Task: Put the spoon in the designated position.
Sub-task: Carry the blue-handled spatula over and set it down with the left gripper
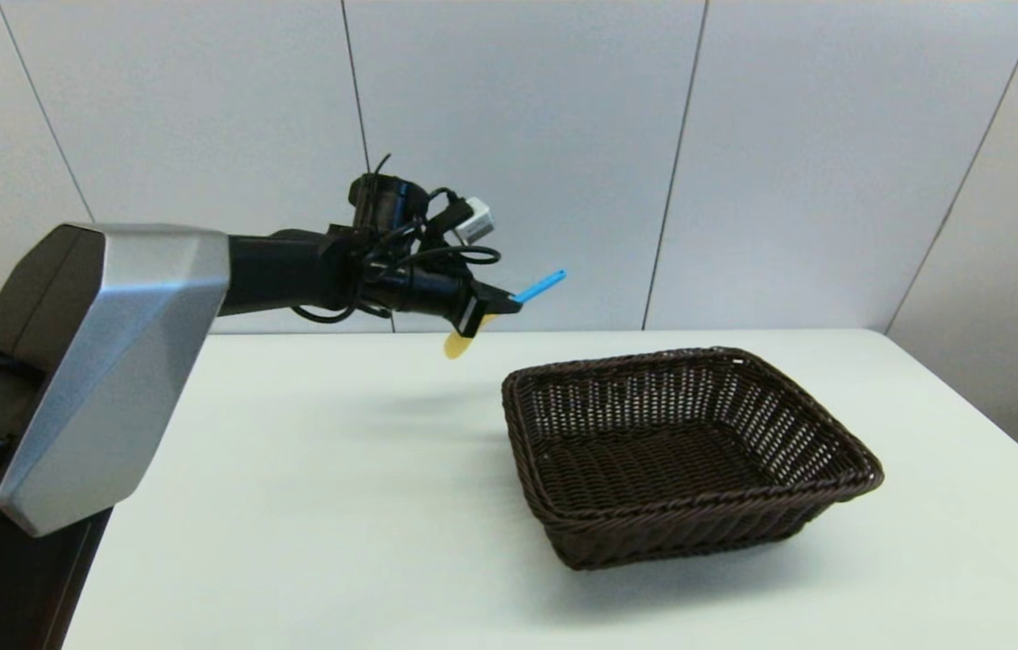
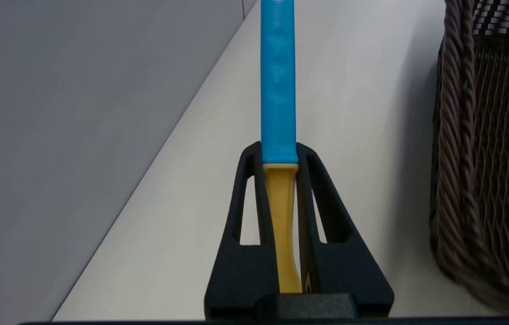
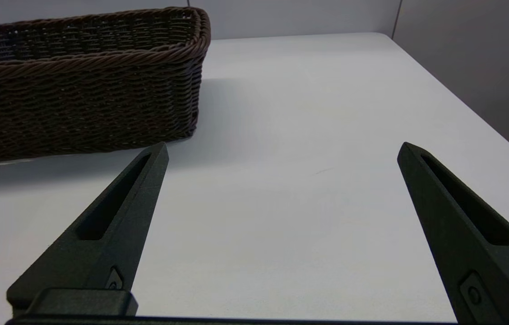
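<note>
left of centre in the head view, the left gripper (image 1: 495,302) hangs well above the surface (image 1: 337,506) with its jaws pinching the spoon (image 1: 509,307) at the join of yellow neck and blue handle. the handle sticks up and right; the yellow bowl droops toward the lower left. the basket (image 1: 834,433) (presumably the designated spot) sits lower right of the spoon, apart from it.

in the left wrist view the fingers (image 2: 313,212) clamp only a narrow strip of the neck, so the spoon could pivot or slip during a quick swing. letting go from this height may bounce it off the woven rim or out onto the surface. a release short of the rim would miss entirely.

the right gripper (image 3: 281,153) idles low beside the basket, jaws spread wide, holding nothing.
</note>
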Controlling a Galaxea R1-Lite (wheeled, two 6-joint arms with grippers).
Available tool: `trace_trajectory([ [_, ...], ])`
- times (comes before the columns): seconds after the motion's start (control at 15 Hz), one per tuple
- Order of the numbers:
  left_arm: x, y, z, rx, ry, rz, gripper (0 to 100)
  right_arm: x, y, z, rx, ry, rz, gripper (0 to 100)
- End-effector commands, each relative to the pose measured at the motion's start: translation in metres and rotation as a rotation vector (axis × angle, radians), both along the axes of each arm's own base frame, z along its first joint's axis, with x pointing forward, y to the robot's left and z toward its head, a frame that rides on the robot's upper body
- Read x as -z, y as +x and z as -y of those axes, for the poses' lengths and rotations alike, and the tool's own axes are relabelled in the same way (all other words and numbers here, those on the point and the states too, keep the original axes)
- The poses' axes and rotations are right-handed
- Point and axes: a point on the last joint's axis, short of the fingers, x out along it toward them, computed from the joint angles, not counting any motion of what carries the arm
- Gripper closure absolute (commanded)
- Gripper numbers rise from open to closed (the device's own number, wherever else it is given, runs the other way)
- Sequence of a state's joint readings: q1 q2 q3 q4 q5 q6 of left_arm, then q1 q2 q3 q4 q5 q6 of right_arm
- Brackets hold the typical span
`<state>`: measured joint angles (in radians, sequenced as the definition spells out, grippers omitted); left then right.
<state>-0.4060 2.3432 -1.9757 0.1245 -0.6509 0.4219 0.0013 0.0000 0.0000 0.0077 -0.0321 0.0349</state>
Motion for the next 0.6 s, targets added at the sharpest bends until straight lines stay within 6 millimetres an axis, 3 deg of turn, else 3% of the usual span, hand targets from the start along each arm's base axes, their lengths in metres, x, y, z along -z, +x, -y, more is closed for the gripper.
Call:
trace_trajectory([
  [0.07,0.02,0.005,0.021,0.017,-0.034,-0.02,100,0.0,0.0,0.0,0.0,0.0,0.0,0],
  [0.6,0.043,0.012,0.033,0.026,-0.051,-0.017,100,0.0,0.0,0.0,0.0,0.0,0.0,0],
])
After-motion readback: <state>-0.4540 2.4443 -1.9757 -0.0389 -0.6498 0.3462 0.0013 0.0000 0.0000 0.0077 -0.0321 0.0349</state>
